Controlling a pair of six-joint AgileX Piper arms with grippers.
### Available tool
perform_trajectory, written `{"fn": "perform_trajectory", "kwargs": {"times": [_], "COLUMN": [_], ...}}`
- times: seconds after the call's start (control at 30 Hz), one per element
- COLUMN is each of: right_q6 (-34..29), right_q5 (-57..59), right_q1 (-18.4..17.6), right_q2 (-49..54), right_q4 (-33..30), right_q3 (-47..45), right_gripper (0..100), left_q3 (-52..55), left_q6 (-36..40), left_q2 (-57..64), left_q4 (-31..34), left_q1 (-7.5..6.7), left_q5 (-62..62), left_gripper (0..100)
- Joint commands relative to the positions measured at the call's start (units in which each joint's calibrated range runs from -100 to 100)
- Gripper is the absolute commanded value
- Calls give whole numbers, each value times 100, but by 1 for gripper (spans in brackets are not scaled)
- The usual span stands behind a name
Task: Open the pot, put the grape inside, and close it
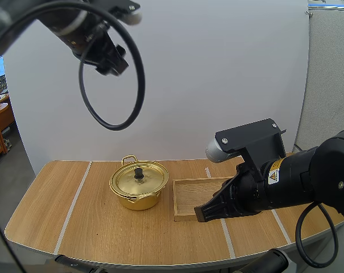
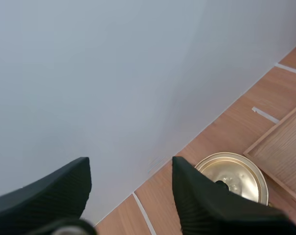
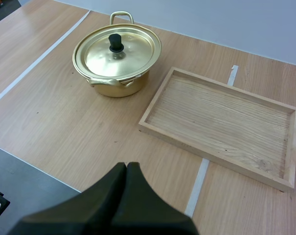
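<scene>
Left jaws spread apart high above the lidded pot; right jaws pressed together right of it, by the tray

We see bright, even light from above; a soft shadow hugs the pot, its lid gleams with glare, and the table edge bows in our high view.
</scene>
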State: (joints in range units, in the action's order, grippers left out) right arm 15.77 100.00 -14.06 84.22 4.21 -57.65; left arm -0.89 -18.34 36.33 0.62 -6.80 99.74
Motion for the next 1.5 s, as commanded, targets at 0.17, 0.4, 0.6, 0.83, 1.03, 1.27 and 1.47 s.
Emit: {"fn": "perform_trajectory", "kwargs": {"times": [0.17,0.4,0.6,0.83,1.03,1.27,1.47], "right_q6": [12,3,-8,-8,-8,-8,-8], "right_q5": [0,0,0,-840,-2179,-3481,-5075], "right_q1": [15,15,101,364,554,921,1109], "right_q2": [46,46,59,553,1130,1465,1479], "right_q4": [29,29,15,15,-17,-68,-73], "right_q3": [3,3,3,3,-25,-158,-833], "right_gripper": [0,0,0,0,0,0,0], "left_q3": [-40,274,1600,2720,3376,4488,5854], "left_q6": [329,903,1226,1977,3061,3389,3367], "left_q2": [1353,2226,3450,4575,5007,5321,5433], "left_q4": [-12,-93,-225,-128,144,165,179], "left_q1": [-26,-26,8,133,324,547,577], "left_q5": [26,26,26,-781,-1347,-2427,-3884], "left_gripper": [0,0,0,0,0,0,0]}}
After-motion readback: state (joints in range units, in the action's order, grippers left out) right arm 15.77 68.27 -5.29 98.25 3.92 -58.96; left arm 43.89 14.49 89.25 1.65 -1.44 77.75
